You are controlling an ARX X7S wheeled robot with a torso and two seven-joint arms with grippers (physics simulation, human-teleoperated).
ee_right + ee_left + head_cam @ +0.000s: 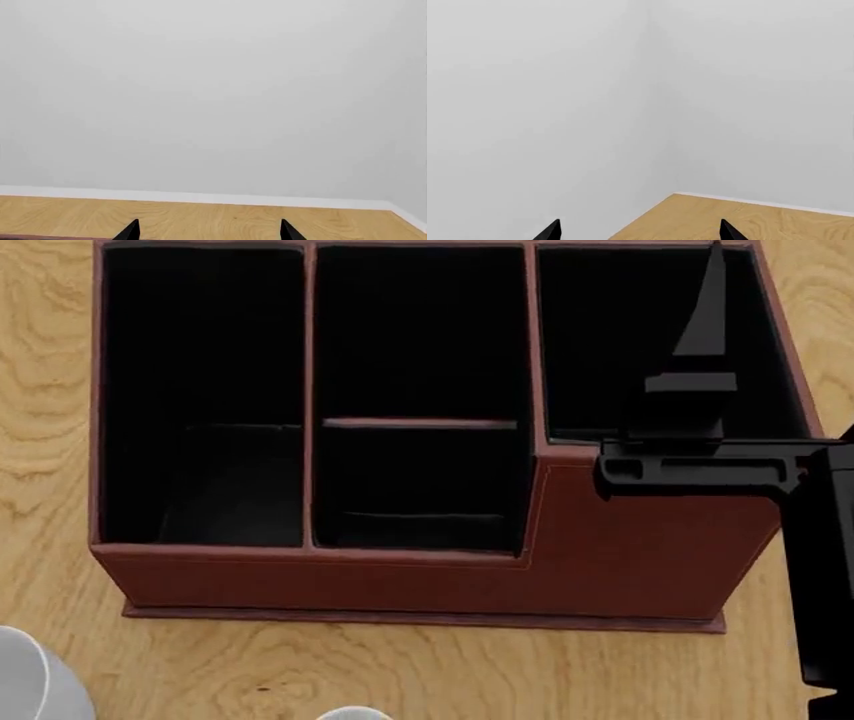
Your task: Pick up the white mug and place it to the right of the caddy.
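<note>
overhead, the large reddish-brown leather-look caddy (pixel 400 570) with black-lined compartments fills the wooden tabletop (pixel 40 360), and the right hand (pixel 707 330) hangs above its right compartment. a plain glossy white mug (pixel 34 680) peeks in near the caddy's front-left corner. both hands, left hand (pixel 640 231) included, are spread and hold nothing.

The caddy (pixel 441 560) fills most of the view, standing on a wooden table (pixel 40 440). Its red-brown walls frame black-lined compartments: a tall one at the left, a middle one split by a low divider, and one at the right behind a raised front step. The black right gripper (pixel 705 300) hangs over the right compartment, one finger pointing away from the camera; its jaws are apart. At the bottom left edge shows part of a white mug (pixel 34 680), with another pale rim (pixel 354 713) close by.
</note>
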